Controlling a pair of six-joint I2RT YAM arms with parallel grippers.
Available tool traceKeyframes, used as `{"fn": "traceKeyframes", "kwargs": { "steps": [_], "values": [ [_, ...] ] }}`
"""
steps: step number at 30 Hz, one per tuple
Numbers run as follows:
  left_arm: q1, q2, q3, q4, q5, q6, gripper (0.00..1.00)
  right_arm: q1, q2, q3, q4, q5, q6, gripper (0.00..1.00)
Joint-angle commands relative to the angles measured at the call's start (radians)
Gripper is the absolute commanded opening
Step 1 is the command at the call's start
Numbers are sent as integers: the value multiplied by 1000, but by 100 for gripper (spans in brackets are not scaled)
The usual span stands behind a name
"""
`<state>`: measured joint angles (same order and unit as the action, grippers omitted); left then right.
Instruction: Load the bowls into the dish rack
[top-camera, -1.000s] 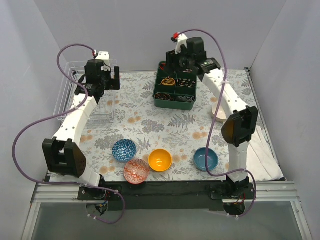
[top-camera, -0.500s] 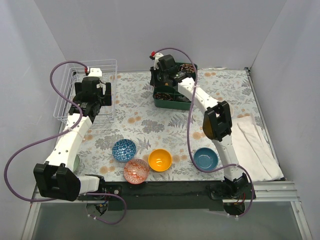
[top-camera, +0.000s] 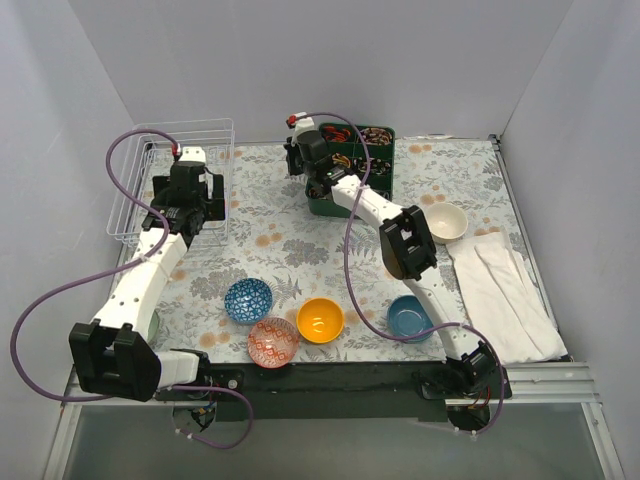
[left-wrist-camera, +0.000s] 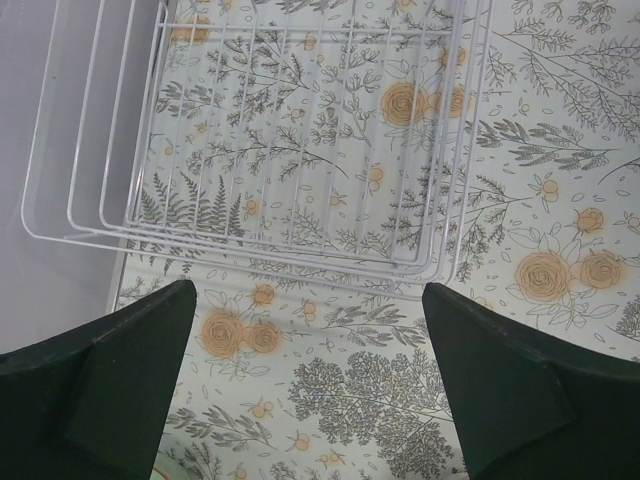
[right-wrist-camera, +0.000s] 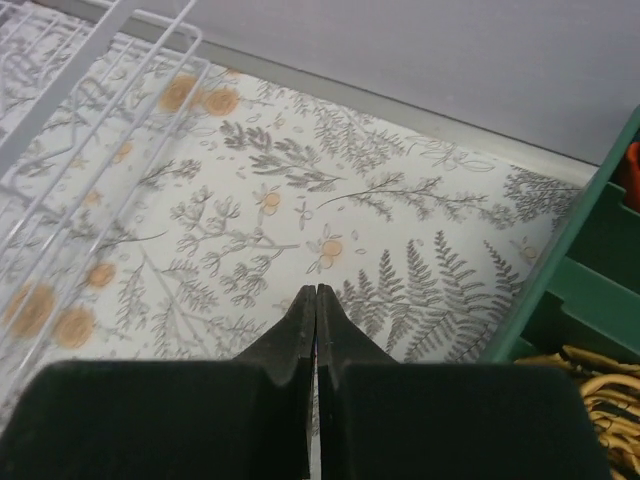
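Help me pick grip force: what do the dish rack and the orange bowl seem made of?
The dish rack looks like thin metal wire with a white coating: slim straight rods, the floral cloth showing through. The orange bowl looks glazed ceramic, possibly melamine: smooth, with a bright highlight inside.

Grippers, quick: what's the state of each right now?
Left gripper: open, holding nothing, just short of the dish rack.
Right gripper: shut, fingers pressed together, nothing between them.
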<state>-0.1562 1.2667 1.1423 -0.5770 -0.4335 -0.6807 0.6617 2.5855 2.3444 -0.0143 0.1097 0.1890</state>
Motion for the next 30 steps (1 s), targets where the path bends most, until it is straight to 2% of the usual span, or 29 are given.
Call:
{"fn": "traceKeyframes", "kwargs": {
  "steps": [1, 9, 18, 27, 30],
  "values": [
    [-13, 5, 20, -8, -14, -14, 98, 3, 25, 58, 201, 160, -81, 1],
    [-8, 51, 37, 12, -14, -22, 98, -30, 19, 4, 125, 257, -83, 1],
    [3, 59, 57, 14, 15, -22, 98, -99, -10, -69, 60, 219, -115, 1],
    [3, 72, 40, 45, 36, -42, 98, -148, -107, -195, 16, 220, -184, 1],
    [3, 72, 42, 48, 47, -48, 98, -165, -125, -217, -42, 217, -216, 1]
  ]
}}
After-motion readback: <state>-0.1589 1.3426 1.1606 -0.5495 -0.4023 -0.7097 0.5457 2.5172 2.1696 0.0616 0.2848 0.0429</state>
